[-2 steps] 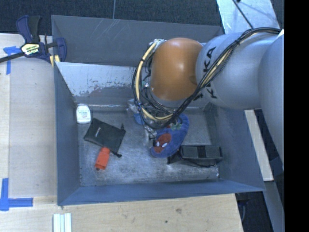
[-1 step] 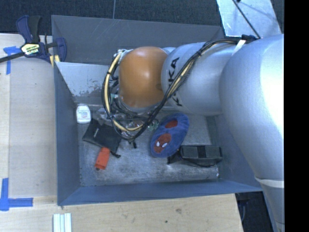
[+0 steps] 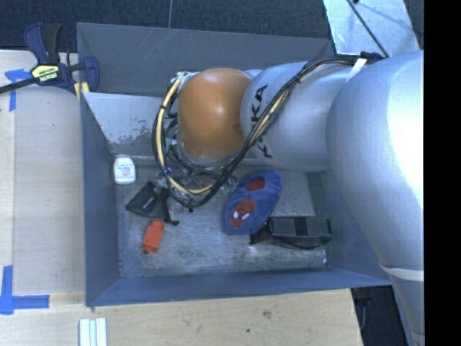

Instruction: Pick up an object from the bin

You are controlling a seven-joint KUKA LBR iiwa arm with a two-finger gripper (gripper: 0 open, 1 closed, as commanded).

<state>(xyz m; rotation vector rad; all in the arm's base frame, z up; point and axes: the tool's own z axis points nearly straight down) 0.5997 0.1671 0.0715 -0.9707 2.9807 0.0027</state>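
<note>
The gripper (image 3: 171, 192) hangs under the orange cover (image 3: 209, 114), low in the bin (image 3: 101, 215), left of middle, just by a black flat thing (image 3: 146, 199). I cannot tell if it is wide or narrow. It looks like grab time: next, squeeze 1 thing and lift.

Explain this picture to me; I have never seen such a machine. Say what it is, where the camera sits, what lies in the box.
That is a robot arm, reaching in from the right over a grey metal bin; the camera looks down from above, slightly sideways. The orange dome and the cables are parts of its wrist. On the bin floor lie a small white thing, a black piece, a small orange-red thing, a blue soft thing with a red face and a flat black thing. Whether the arm holds anything cannot be seen.
</note>
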